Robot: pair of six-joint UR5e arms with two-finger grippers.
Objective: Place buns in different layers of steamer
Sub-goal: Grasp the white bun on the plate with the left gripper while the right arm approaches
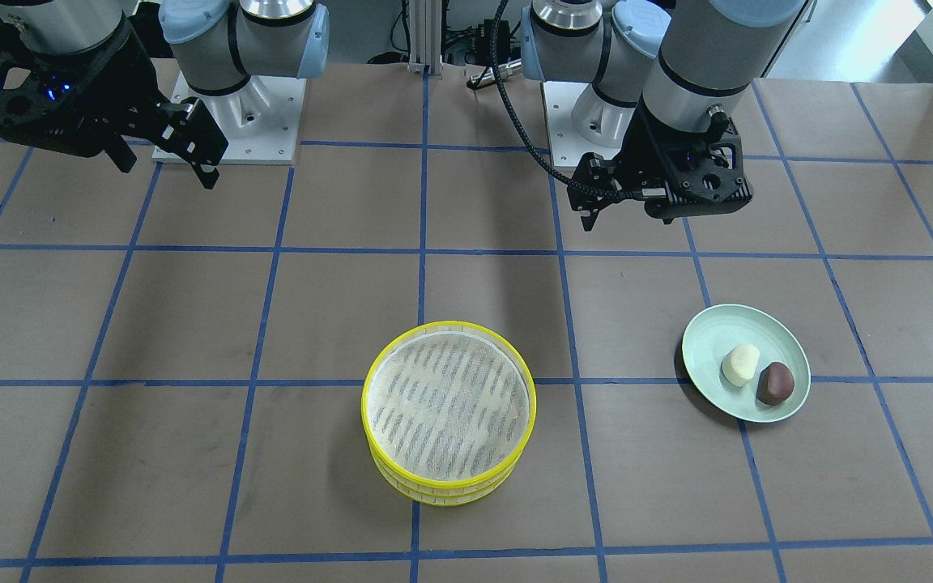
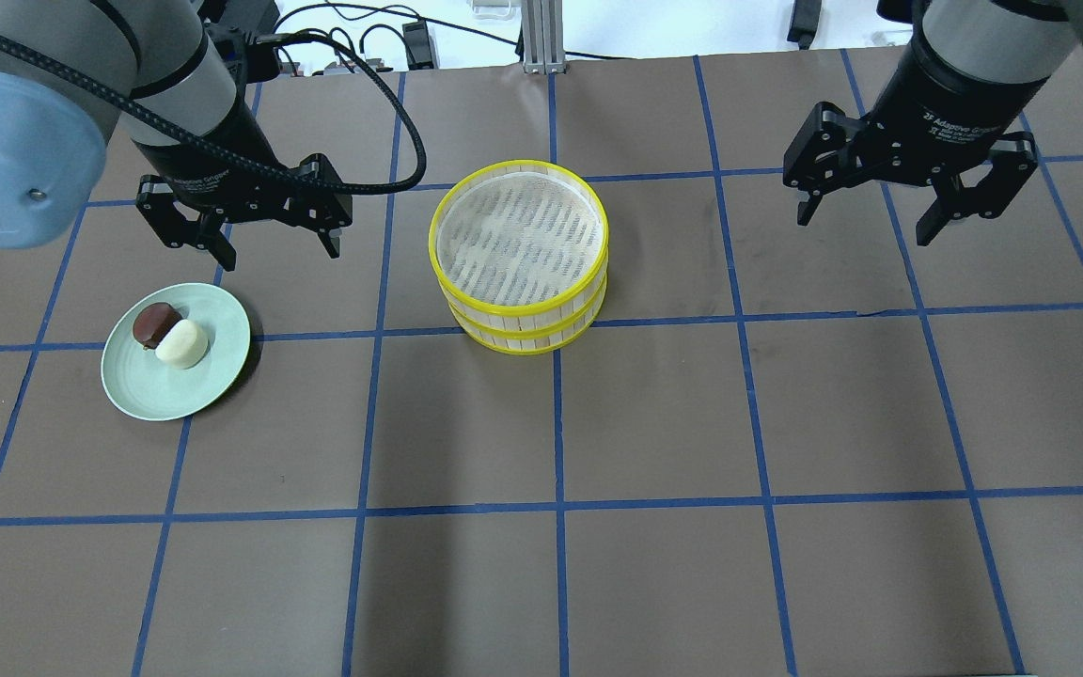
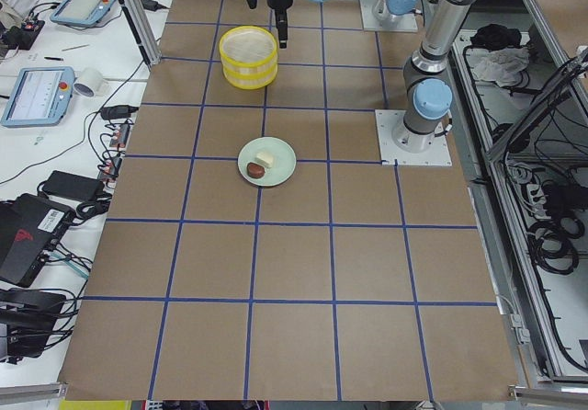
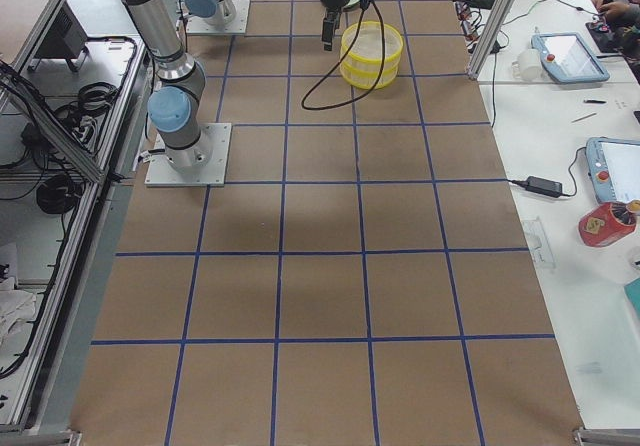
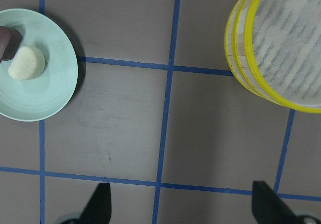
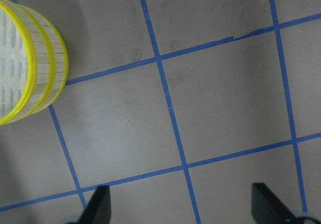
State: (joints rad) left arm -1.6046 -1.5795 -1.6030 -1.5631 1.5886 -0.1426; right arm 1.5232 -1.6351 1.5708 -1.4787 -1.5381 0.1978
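Observation:
The steamer [image 2: 523,329] is a stack of two yellow-rimmed trays with a whitish mesh liner, mid-table; its top tray is empty. It also shows in the front view [image 1: 364,397] and both wrist views [image 5: 241,58] [image 6: 50,63]. The cream-white bun [image 2: 182,343] [image 1: 740,364] and the reddish-brown bun [image 2: 154,322] [image 1: 775,382] touch each other on a pale green plate [image 2: 147,395]. My left gripper [image 2: 276,249] [image 1: 596,212] hovers open and empty between the plate and the steamer. My right gripper [image 2: 863,224] [image 1: 167,174] hovers open and empty well to the steamer's other side.
The table is brown paper with a blue tape grid. The arm bases [image 1: 232,121] [image 1: 588,113] stand at the robot's edge. Tablets, tape and cables lie on a bench across the table from the arm bases.

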